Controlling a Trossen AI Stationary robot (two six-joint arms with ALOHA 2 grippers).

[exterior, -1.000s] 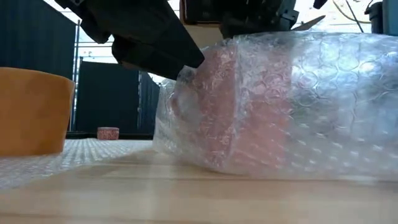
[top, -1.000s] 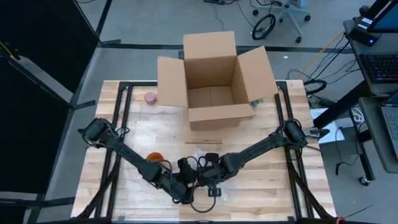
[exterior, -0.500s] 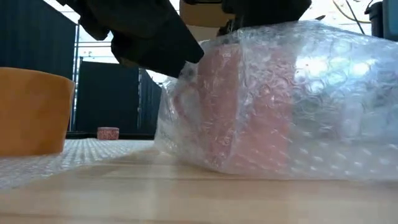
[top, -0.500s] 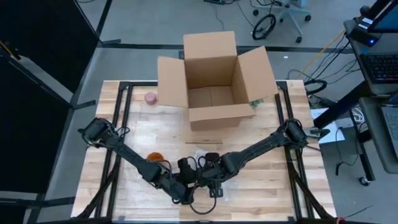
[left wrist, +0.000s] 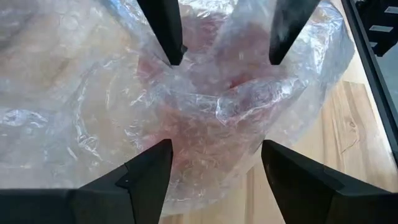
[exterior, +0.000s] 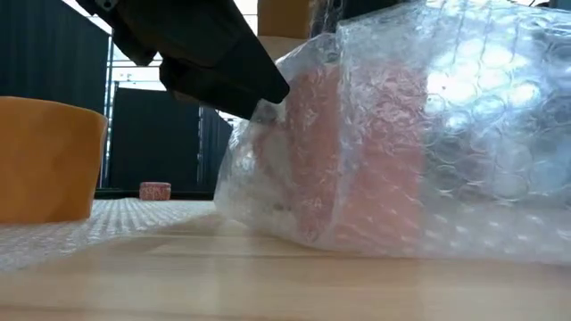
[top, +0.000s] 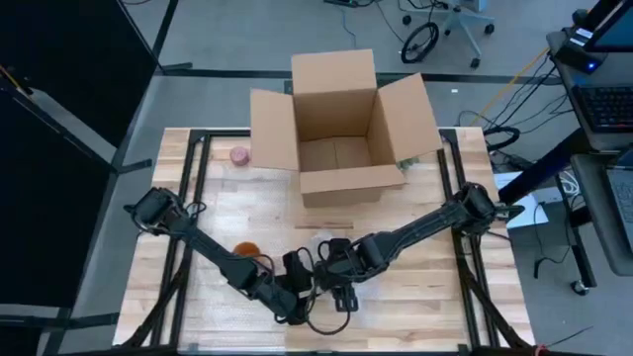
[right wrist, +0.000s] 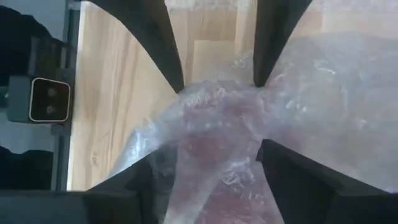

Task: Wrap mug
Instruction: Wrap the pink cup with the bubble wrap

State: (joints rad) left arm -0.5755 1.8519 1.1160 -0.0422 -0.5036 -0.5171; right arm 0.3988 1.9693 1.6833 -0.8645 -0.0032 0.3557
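The table (top: 435,297) fills the high frame, with an open cardboard box (top: 338,127) at upper centre. At lower centre the mug (exterior: 357,152) is seen on its side, long axis level — lying across the low frame. It is swathed in bubble wrap (exterior: 464,134). Both claws meet there: the left claw (left wrist: 214,106) and the right claw (right wrist: 214,118) are held spread around the wrapped bundle. An orange cup (exterior: 45,160) is seen at the low frame's left.
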